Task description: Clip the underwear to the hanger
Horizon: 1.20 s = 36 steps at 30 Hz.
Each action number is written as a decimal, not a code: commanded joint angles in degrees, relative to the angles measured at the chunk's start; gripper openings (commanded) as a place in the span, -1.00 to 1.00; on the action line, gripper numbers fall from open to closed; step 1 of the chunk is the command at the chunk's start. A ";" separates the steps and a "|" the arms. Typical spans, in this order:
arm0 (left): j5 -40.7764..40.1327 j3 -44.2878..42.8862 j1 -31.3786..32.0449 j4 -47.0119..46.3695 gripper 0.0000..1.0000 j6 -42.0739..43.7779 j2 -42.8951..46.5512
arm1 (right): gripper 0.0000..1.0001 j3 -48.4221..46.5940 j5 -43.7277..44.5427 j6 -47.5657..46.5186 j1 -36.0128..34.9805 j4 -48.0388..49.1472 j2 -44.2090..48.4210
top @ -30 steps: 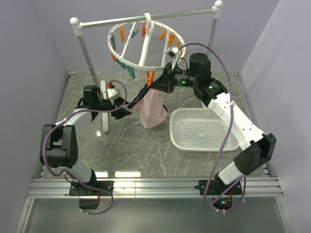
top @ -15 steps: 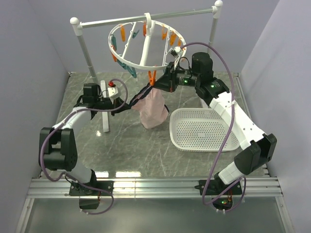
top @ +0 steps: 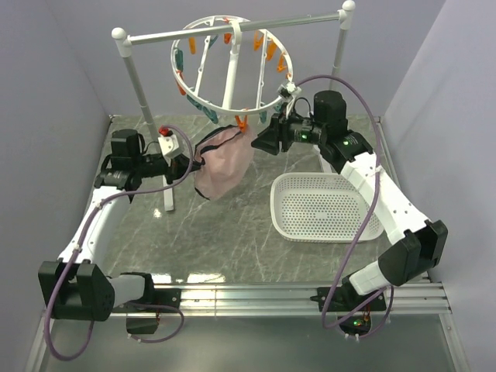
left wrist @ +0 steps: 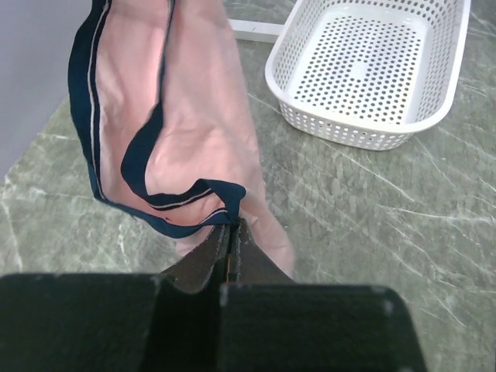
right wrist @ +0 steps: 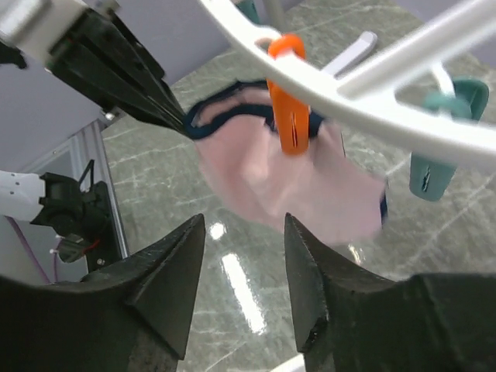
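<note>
The pale pink underwear [top: 222,159] with navy edging hangs from an orange clip [top: 242,122] on the round white hanger [top: 203,106]. My left gripper [top: 192,161] is shut on the navy edge at its left side and holds it out sideways. In the left wrist view the closed fingertips [left wrist: 232,226] pinch the navy band of the underwear [left wrist: 198,116]. My right gripper [top: 263,139] is open just right of the clip, holding nothing. In the right wrist view the gripper [right wrist: 242,225] gapes below the orange clip [right wrist: 291,116], which bites the underwear [right wrist: 302,190] under the hanger ring [right wrist: 364,93].
A white perforated basket [top: 325,208] lies on the marble table at the right, also the basket [left wrist: 372,70] in the left wrist view. The white rail stand [top: 132,77] carries the hanger, and its foot [top: 167,182] lies near my left gripper. A teal clip [right wrist: 428,167] dangles beside the orange one.
My left gripper shut on the underwear's edge and drew it left. My right gripper opened and backed away from the orange clip. The hanger ring swung a little.
</note>
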<state>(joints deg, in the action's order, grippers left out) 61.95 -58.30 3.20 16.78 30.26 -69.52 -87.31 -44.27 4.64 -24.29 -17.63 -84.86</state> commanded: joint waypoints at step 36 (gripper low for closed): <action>-21.97 -16.40 -0.04 35.25 -0.99 16.76 17.75 | 0.38 -14.62 0.94 -46.38 -23.78 -1.62 -7.50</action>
<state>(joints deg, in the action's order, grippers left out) 37.69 -72.18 3.20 50.94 44.38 -51.79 -96.49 -44.49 -38.92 -46.30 -21.89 -90.41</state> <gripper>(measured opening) 0.013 0.684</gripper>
